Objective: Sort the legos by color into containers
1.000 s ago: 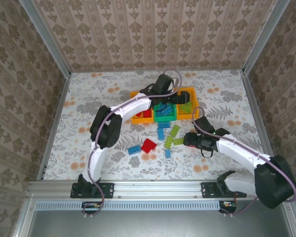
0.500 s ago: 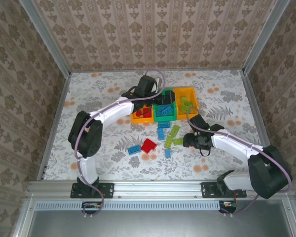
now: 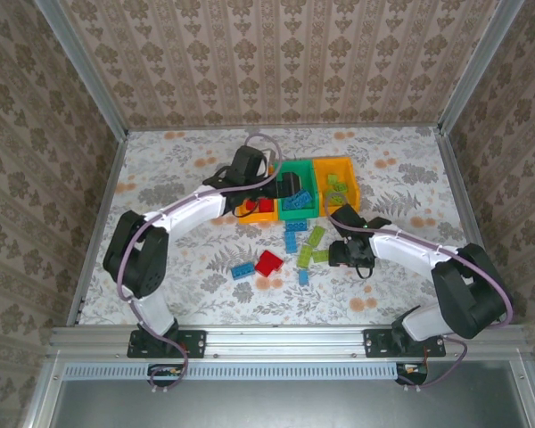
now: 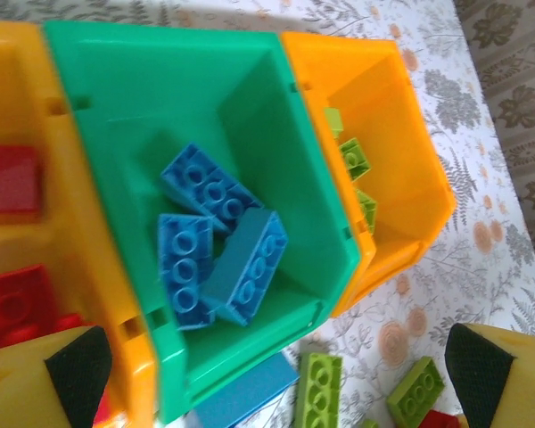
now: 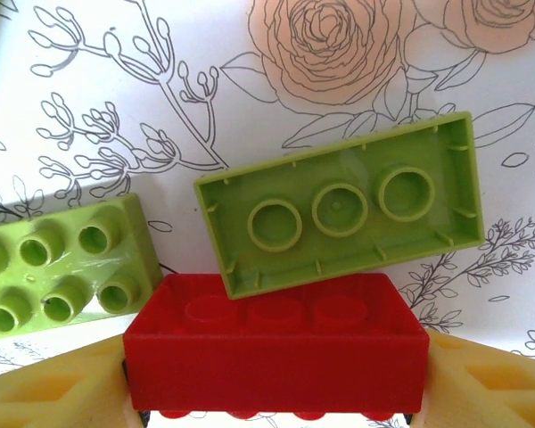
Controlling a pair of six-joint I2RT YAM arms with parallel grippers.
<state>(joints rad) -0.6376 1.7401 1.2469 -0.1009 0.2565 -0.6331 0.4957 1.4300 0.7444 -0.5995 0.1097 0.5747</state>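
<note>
left wrist view: three blue legos (image 4: 245, 266) inside one green bin (image 4: 160, 89).

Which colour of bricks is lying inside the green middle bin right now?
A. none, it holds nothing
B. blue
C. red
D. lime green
B: the left wrist view looks straight down into the green bin, where three blue bricks lie piled together on its floor.
</note>
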